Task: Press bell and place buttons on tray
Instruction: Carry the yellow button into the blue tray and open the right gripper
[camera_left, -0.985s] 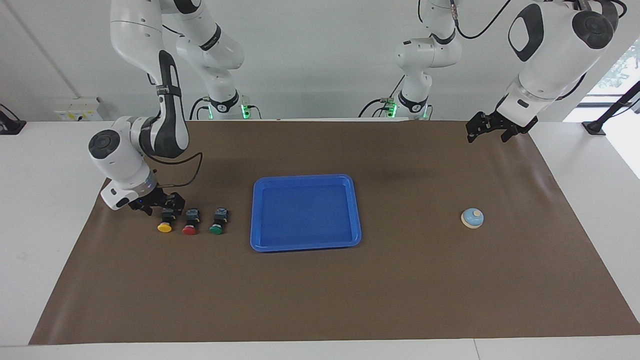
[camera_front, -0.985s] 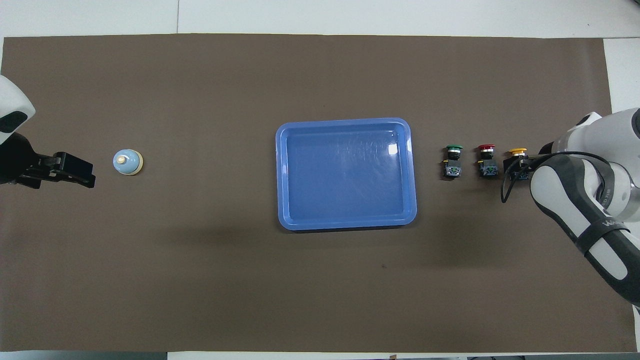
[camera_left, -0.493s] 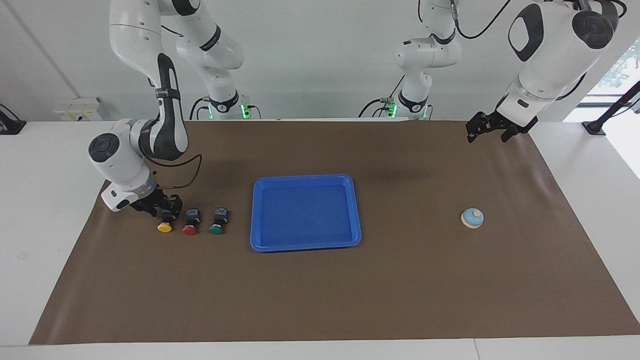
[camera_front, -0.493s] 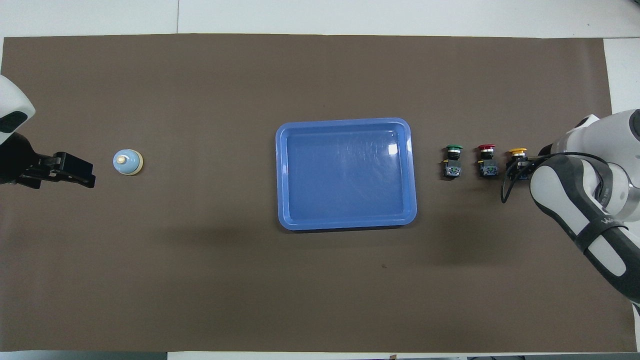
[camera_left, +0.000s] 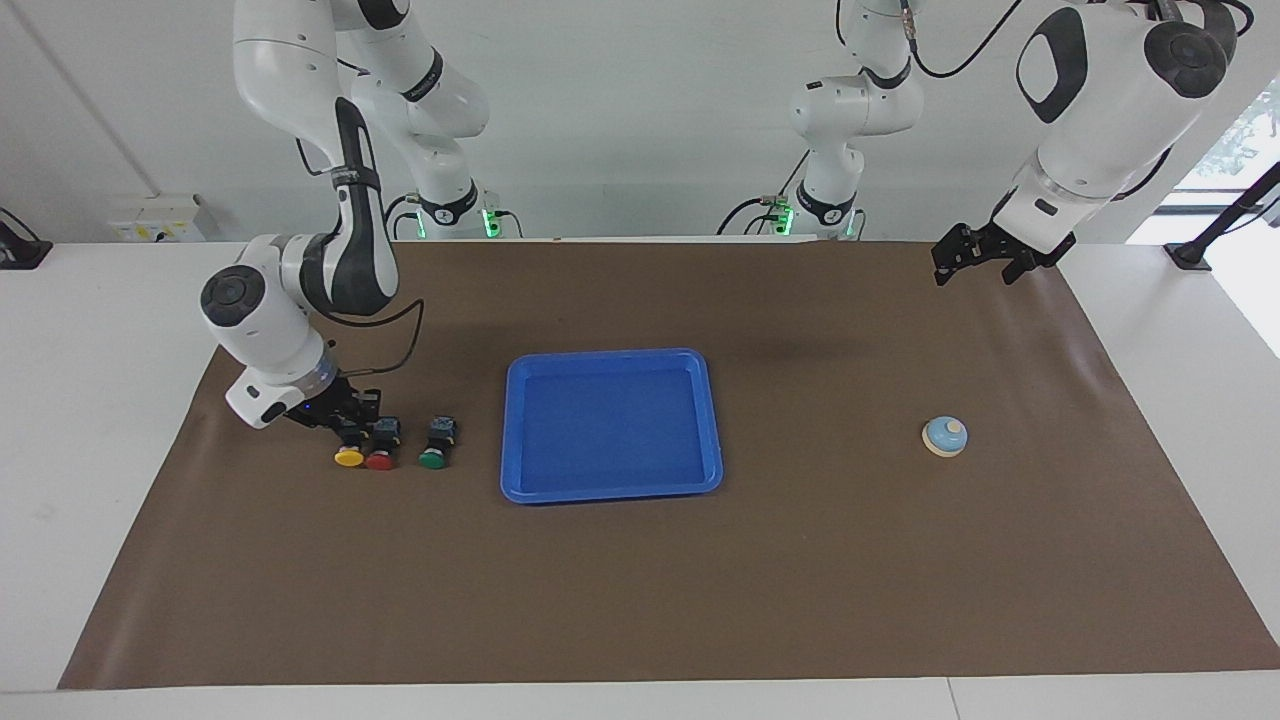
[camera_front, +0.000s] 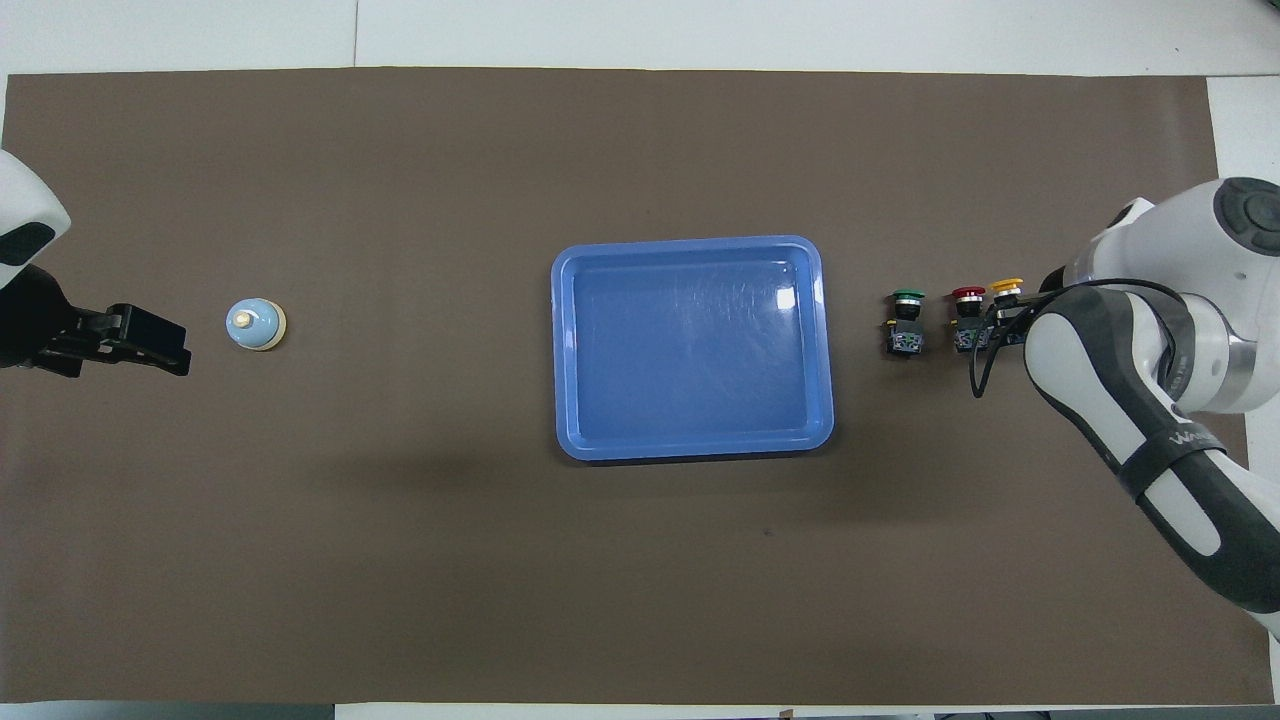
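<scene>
Facing view, right claw: low at the yellow button, apparently clenched on its black body; the yellow cap sits just beside the red button.
Facing view, step: judged to be carrying yellow to the tray; it should rise clear before travelling, or it may knock the red and green button along the way.
Facing view, left claw: waits raised over the tabletop edge at the left arm's end; the bell stands alone, well apart from the tray.
Overhead view, buttons: yellow button crowds the red button; green button is nearest the tray, which holds nothing.
Overhead view, hidden: the right arm covers its claw and yellow's body, so grip and lift cannot be confirmed.
Overhead view, left claw: over the tabletop beside the bell; it is open and empty.
</scene>
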